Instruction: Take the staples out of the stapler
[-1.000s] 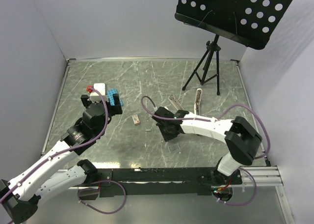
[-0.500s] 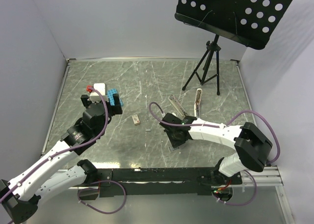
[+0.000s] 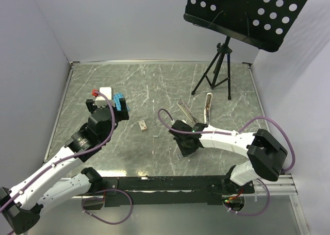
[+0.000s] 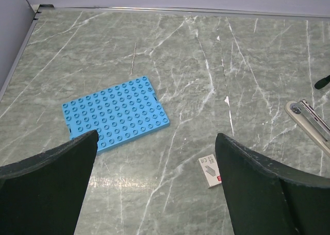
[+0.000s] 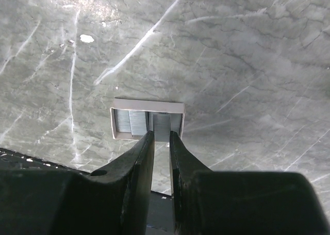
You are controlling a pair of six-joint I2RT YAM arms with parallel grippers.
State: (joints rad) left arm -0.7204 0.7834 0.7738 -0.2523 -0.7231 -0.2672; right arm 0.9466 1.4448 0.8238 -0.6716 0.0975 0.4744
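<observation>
Marble tabletop (image 3: 103, 75): stapler (image 3: 208, 106) laid open right of centre; staples (image 5: 129, 122) seen in a tray (image 5: 147, 105) by the near edge, under the clenched right gripper (image 5: 161, 134). Judged light, brittle: to be pinched across long sides.

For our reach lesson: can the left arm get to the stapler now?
Probably yes: the left claw is open, the stapler lies ahead to its right, and only a small box sits near the path.

No text could be read. A small white box (image 4: 210, 171), lying right of and nearer than a blue studded plate (image 4: 117, 114), carried grey printing and a red mark, too small and blurred to make out.
</observation>
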